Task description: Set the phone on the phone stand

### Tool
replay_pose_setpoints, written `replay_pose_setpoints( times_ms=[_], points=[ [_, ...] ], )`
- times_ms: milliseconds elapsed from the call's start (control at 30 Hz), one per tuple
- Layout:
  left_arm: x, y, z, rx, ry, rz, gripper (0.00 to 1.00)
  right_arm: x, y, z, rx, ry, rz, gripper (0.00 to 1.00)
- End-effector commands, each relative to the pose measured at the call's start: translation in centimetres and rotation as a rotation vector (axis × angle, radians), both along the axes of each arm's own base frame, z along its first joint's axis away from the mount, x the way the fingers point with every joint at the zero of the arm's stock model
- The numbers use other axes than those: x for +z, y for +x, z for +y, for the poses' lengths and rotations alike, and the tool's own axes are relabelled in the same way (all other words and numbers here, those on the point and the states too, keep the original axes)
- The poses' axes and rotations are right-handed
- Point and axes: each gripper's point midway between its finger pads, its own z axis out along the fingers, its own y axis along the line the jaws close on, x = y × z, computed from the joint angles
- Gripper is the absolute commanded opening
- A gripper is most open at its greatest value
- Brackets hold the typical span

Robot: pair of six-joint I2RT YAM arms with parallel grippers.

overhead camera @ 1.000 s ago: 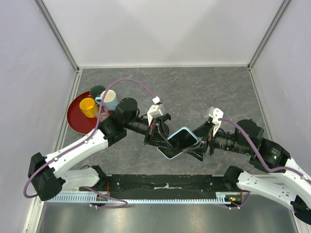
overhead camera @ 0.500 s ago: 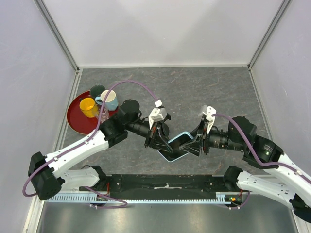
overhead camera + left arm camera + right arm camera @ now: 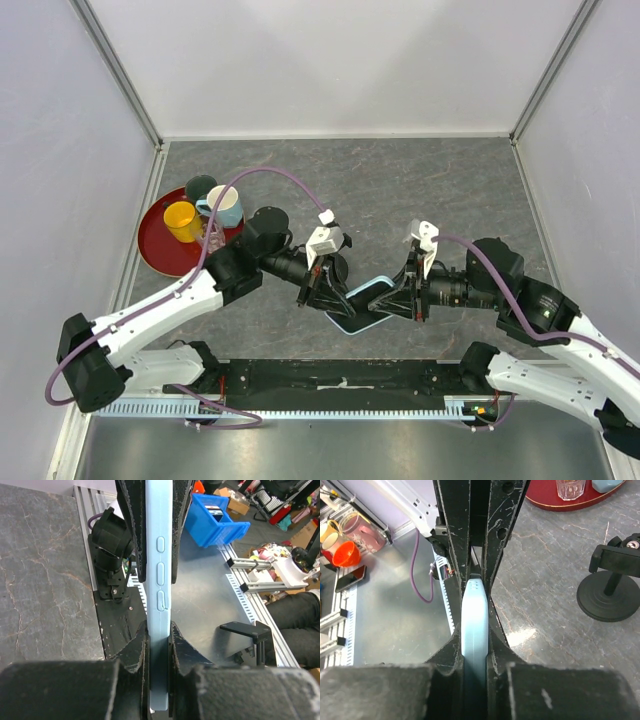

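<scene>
Phone is clenched between the left claw and the right claw, one at each end, tilted over the counter's near middle, so pickup looks done, while seating it on the empty phone stand nearby is not yet done.

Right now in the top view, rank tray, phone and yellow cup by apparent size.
1. tray, clearly the largest.
2. phone, partly covered but looks bigger than the cup. It is gripped off the table, nearer the camera, so this gap is less sure.
3. yellow cup, the smallest.
</scene>
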Motion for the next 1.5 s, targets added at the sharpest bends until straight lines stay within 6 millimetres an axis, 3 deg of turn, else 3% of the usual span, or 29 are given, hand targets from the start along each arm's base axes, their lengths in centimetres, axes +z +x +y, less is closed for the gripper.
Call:
replay_pose_setpoints(
  times_ms=[0,100,133,233,400,433,500,533,600,633,700,867,1100,1233,1367,1467],
  points=[
    [2.5,-0.1,-0.1,-0.015,-0.089,-0.094,0.02,2.8,0.1,-0.3,-0.008,0.088,-0.093,0.0],
    [2.1,1.4,-0.5,0.082,-0.049,-0.09,0.12,2.9,1.9,-1.4,-0.143,0.104,-0.134,0.0],
    [2.3,1.9,-0.5,0.114,-0.05,-0.107,0.27,3.0,2.7,-1.9,-0.197,0.106,-0.143,0.0],
    [2.4,4.4,-0.8,0.282,-0.014,-0.115,0.47,2.7,5.4,-4.4,-0.418,0.106,-0.157,0.0],
    [3.5,10.6,1.2,0.706,-0.015,-0.189,0.54,1.4,9.5,-10.1,-0.812,0.019,-0.152,0.0],
    [3.1,12.5,2.2,0.827,0.002,-0.212,0.57,1.3,10.0,-11.1,-0.877,0.011,-0.142,0.0],
    [2.4,14.2,3.4,0.94,0.036,-0.232,0.57,0.6,11.0,-13.9,-1.044,-0.04,-0.135,0.0],
    [2.0,15.9,4.5,1.052,0.073,-0.244,0.57,0.3,11.2,-14.6,-1.088,-0.049,-0.119,0.0],
    [-1.0,18.0,6.0,1.183,0.231,-0.234,0.57,-0.2,11.4,-15.7,-1.141,-0.093,-0.121,0.0],
    [-0.7,19.4,7.2,1.298,0.266,-0.224,0.57,-0.2,11.4,-15.7,-1.143,-0.093,-0.123,0.0],
    [-3.6,19.9,7.5,1.316,0.417,-0.217,0.57,0.3,11.4,-15.6,-1.133,-0.084,-0.132,0.0],
    [-4.8,19.2,6.0,1.287,0.433,-0.135,0.58,0.5,11.5,-15.5,-1.132,-0.083,-0.14,0.0],
    [-6.1,18.3,5.0,1.246,0.476,-0.202,0.53,0.1,11.6,-13.9,-1.076,-0.059,-0.129,0.0],
    [-6.5,17.2,3.9,1.182,0.461,-0.178,0.6,0.2,11.8,-13.2,-1.054,-0.076,-0.131,0.0],
    [-8.0,16.9,4.4,1.228,0.509,-0.104,0.65,0.6,11.6,-13.2,-1.043,-0.05,-0.132,0.0],
    [-8.8,17.1,4.9,1.274,0.535,-0.068,0.62,0.9,11.2,-13.2,-1.028,-0.021,-0.128,0.0]
  ],
)
